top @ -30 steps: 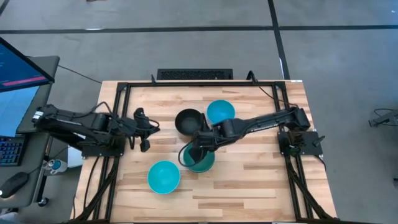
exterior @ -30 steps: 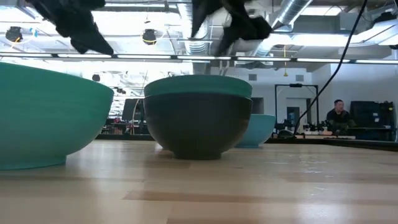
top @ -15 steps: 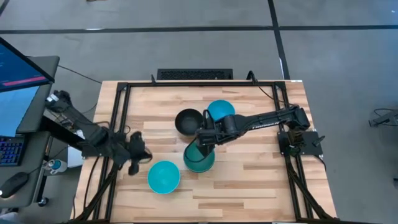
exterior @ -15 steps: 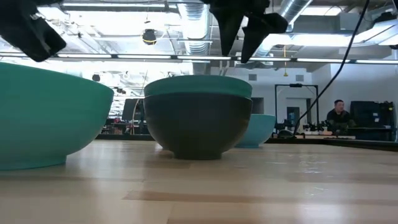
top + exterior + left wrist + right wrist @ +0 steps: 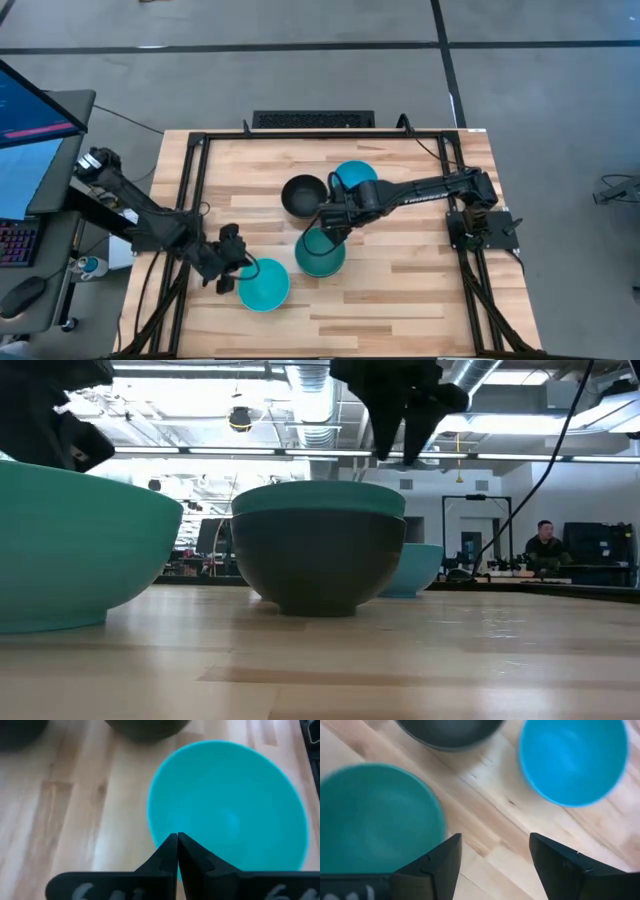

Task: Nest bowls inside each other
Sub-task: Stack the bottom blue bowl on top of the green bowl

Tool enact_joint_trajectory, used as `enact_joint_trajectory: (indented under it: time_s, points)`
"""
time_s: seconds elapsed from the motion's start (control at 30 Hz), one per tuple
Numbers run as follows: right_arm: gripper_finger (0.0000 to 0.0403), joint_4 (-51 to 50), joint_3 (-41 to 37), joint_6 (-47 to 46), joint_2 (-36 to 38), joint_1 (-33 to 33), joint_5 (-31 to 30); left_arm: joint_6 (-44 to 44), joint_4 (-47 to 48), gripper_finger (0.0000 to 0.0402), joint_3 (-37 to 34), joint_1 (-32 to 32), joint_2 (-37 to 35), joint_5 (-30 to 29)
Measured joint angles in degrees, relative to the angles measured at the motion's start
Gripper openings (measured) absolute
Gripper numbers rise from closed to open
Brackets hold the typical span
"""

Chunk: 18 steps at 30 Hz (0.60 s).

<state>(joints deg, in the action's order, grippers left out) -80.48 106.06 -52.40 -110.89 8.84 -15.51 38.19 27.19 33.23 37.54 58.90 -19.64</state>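
Note:
A teal bowl (image 5: pixel 320 252) sits nested in a black bowl (image 5: pixel 318 565) near the table's middle. Another black bowl (image 5: pixel 303 195) and a cyan bowl (image 5: pixel 355 178) stand behind them toward the far edge. A second cyan bowl (image 5: pixel 263 283) stands near the front left. My left gripper (image 5: pixel 240 268) is shut, with its tips (image 5: pixel 177 837) over that bowl's left rim. My right gripper (image 5: pixel 335 215) is open and hangs in the air (image 5: pixel 400 410) between the teal bowl (image 5: pixel 375 820) and the far cyan bowl (image 5: pixel 572 760). My left gripper's shut fingertips stand over the rim (image 5: pixel 165 832) of the near cyan bowl, slanting down from the table's left. I cannot tell whether they touch it. The bowl rests flat on the table.
Black frame rails (image 5: pixel 190 200) run along the table's left, right and far sides. Bare wood lies right of the stack and along the near edge (image 5: pixel 400 300). A person sits far back in the room (image 5: pixel 543 540).
My left gripper has swung from the table's left middle toward the near edge, ending at the near cyan bowl. My right gripper has drawn away from the teal bowl, up and toward the far edge. The bowls have stayed in place.

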Motion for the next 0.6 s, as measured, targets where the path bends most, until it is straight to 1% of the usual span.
enact_joint_trajectory:
  time_s: [0.13, 0.2, 0.3, 0.37, 0.4, 0.5, 0.6]
  points:
    - [0.0255, -1.69, 0.0, 1.07, 0.0, 0.0, -0.07, -5.14, -1.82, 0.0002, 0.0, -1.51, -0.41, 3.73]
    - [0.0255, -2.29, 0.0, 1.39, 0.0, 0.02, -0.65, -6.28, -3.62, 0.0002, 0.0, -2.12, -0.27, 4.19]
    - [0.0255, -4.27, 0.0, 1.48, 0.0, 0.02, -1.42, -4.42, -3.38, 0.0002, 0.02, -4.31, 0.0, 6.77]
    - [0.0255, -5.6, 0.0, 2.41, 0.0, 0.02, -3.07, -2.2, -2.29, 0.0003, 0.02, -6.33, 0.08, 8.84]
    - [0.0255, -6.28, 0.0, 2.78, 0.0, 0.02, -4.01, -2.0, -1.22, 0.0005, 0.02, -7.1, 0.18, 8.92]
    - [0.0255, -7.95, 0.0, 2.97, 0.0, 0.02, -5.32, -2.9, 0.38, 0.0022, 0.0, -8.34, 0.21, 7.96]
    - [0.0255, -9.63, 0.0, 2.95, 0.0, 0.02, -5.64, -1.13, 1.62, 0.0055, 0.0, -10.08, 0.25, 8.86]
